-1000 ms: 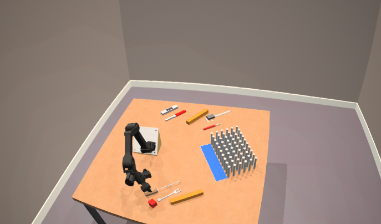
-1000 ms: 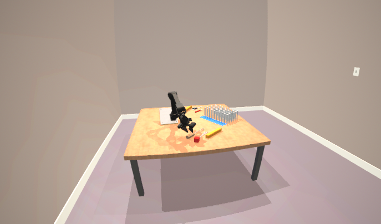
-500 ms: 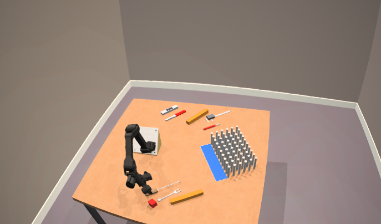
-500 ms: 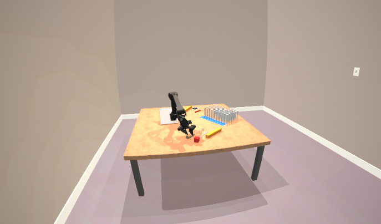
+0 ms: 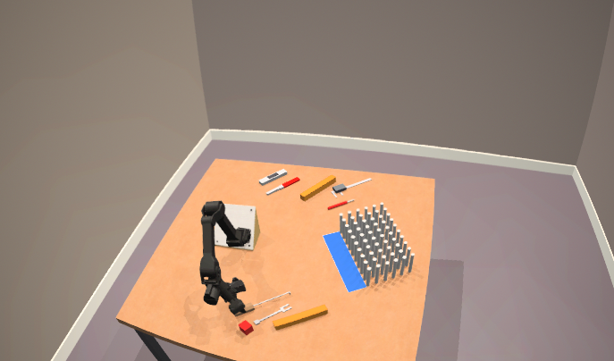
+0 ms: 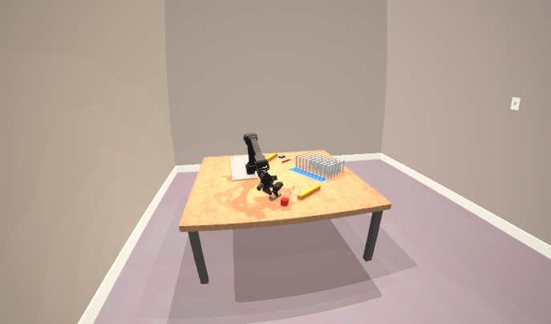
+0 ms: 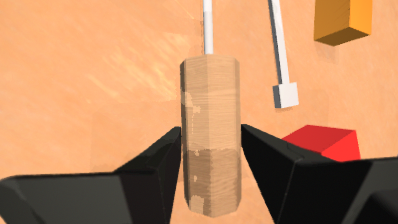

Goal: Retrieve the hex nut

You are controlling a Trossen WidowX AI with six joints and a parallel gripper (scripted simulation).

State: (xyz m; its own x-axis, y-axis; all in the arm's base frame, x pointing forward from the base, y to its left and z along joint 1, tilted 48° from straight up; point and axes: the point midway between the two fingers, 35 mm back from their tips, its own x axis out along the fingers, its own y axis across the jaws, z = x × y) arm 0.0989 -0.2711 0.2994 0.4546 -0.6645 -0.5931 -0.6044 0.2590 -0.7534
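The hook tool, a wooden handle (image 7: 212, 90) with a thin pale rod (image 5: 270, 299) (image 7: 208, 32) ending in a small bent tip, lies near the table's front. My gripper (image 5: 246, 309) (image 6: 275, 196) (image 7: 210, 131) is shut on this handle, one fingertip against each side. The handle is low at the table; whether it is lifted at all I cannot tell. The metal spacers (image 5: 367, 276) (image 6: 297, 160) stand upright in rows at the right. The blue taped strip (image 5: 344, 262) (image 6: 308, 174) lies before them with nothing seen on it. The hex nut is not visible among the spacers.
Right of the handle lie a forked tool (image 5: 270, 314) (image 7: 280, 45), a red block (image 5: 246, 327) (image 6: 284, 201) (image 7: 325, 142) and an orange bar (image 5: 299, 317) (image 6: 309, 192) (image 7: 340, 22). Another orange bar (image 5: 317, 188), a grey-headed tool (image 5: 339, 188) and red-handled tools (image 5: 290, 182) lie at the back.
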